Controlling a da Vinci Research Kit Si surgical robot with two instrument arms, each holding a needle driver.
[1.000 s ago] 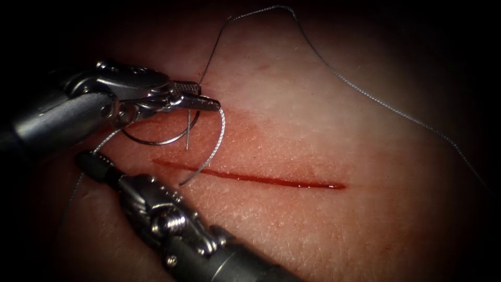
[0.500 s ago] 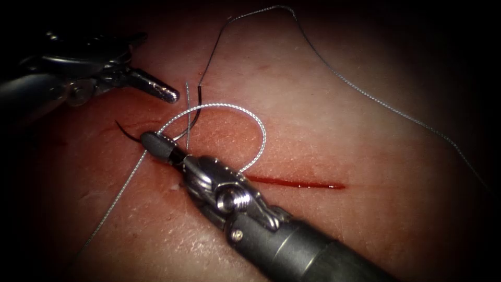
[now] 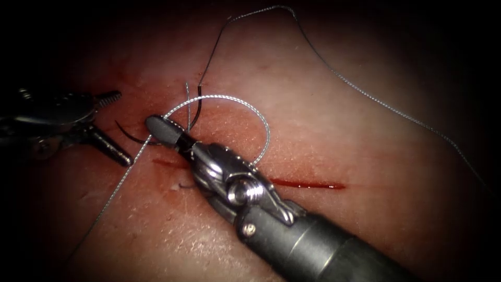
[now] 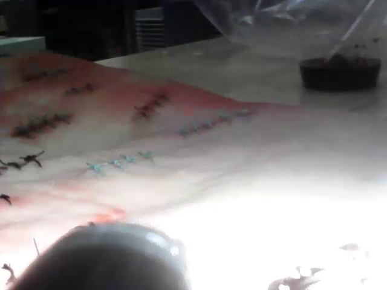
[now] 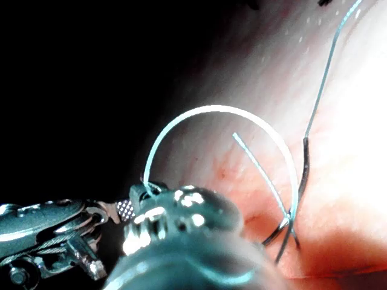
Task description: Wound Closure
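The right tool (image 3: 159,129) comes across the cut (image 3: 308,184) from below. Its jaws are shut on the thread (image 3: 229,99) near the cut's left end. The thread arcs in a loop over the tool's wrist and trails off to the lower left. The dark curved needle (image 3: 195,112) lies on the tissue (image 3: 365,146) just above the cut's left end, with neither tool holding it. I cannot tell whether its tip is in the tissue. A short thread end (image 3: 187,99) stands beside it. The left tool (image 3: 122,128) sits further left, open and holding nothing. In the right wrist view I see the loop (image 5: 224,109) and the needle (image 5: 305,163).
From the needle's tail a long strand of thread (image 3: 365,94) runs up and across to the far right. Red fluid stains the tissue around the cut's left end. The left wrist view has older stitched cuts (image 4: 121,162) and a dark round dish (image 4: 338,72) beyond the tissue.
The left tool let go of the thread, opened and drew back to the left, then lower. The right tool moved up and right over the cut with the thread, which now forms a loop.
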